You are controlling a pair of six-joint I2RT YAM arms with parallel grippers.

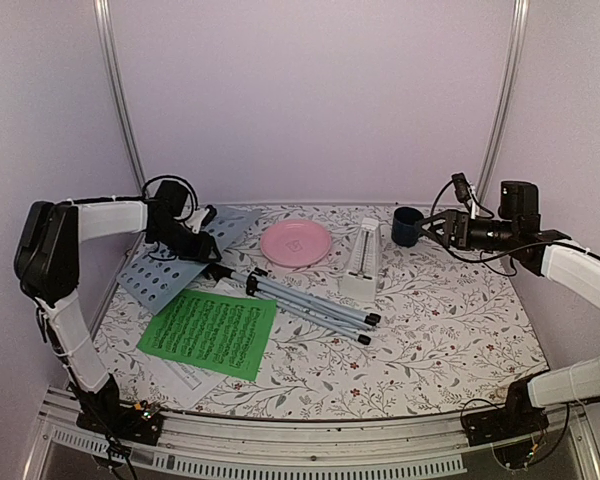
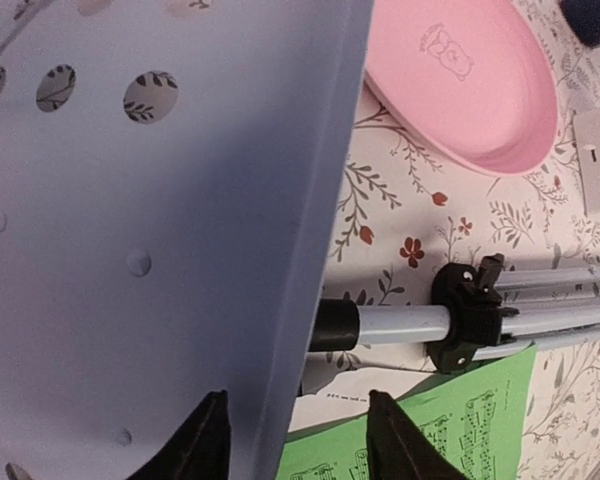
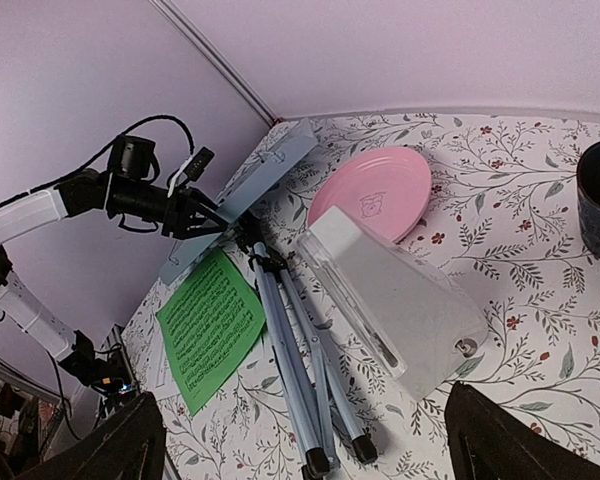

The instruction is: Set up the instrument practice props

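The pale grey-blue music stand (image 1: 170, 272) lies flat on the table, its folded tripod legs (image 1: 310, 305) pointing right. My left gripper (image 1: 206, 245) straddles the right edge of the perforated desk (image 2: 160, 200). One finger (image 2: 195, 445) sits over the panel. The other finger (image 2: 400, 445) stands apart from the edge, with a gap showing. The green music sheet (image 1: 210, 332) lies in front of the stand on top of the white music sheet (image 1: 185, 378). The white metronome (image 1: 363, 262) stands right of centre. My right gripper (image 1: 432, 226) hovers wide open, above and to the right of the metronome (image 3: 390, 300).
A pink plate (image 1: 296, 243) lies behind the stand's legs, left of the metronome. A dark blue mug (image 1: 407, 226) stands at the back right, close to my right gripper. The stand's black leg clamp (image 2: 470, 315) sits just right of the desk.
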